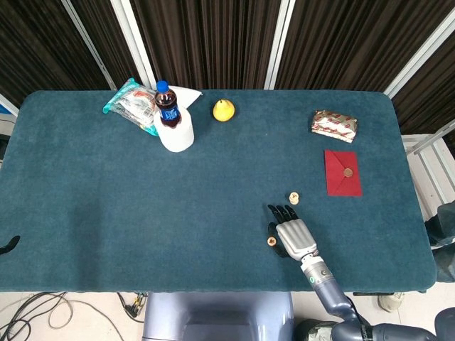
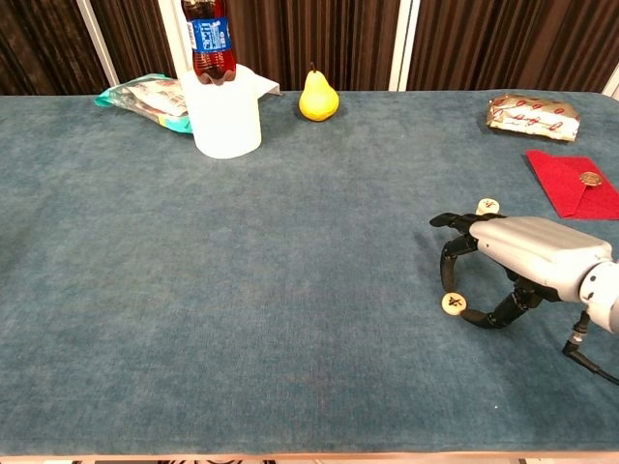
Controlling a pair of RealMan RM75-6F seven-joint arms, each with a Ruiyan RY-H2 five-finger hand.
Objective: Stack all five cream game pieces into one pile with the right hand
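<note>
While the right robot hand (image 2: 503, 266) arches unclenched, grasping nothing, over the near round cream game piece (image 2: 453, 304), we should pinch its rim squarely before lifting.

A lab-like test room: teal-clothed table (image 1: 106, 213), dark slatted wall panels (image 1: 213, 42), floor cables (image 1: 43, 309).

Right hand (image 2: 513, 261) arches over cream piece (image 2: 453, 304).

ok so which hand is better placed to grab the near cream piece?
Right. The right hand arches over the near cream piece, fingertips down beside it, with the other visible piece just past its fingers. The left hand barely shows at the left edge of the head view.
</note>
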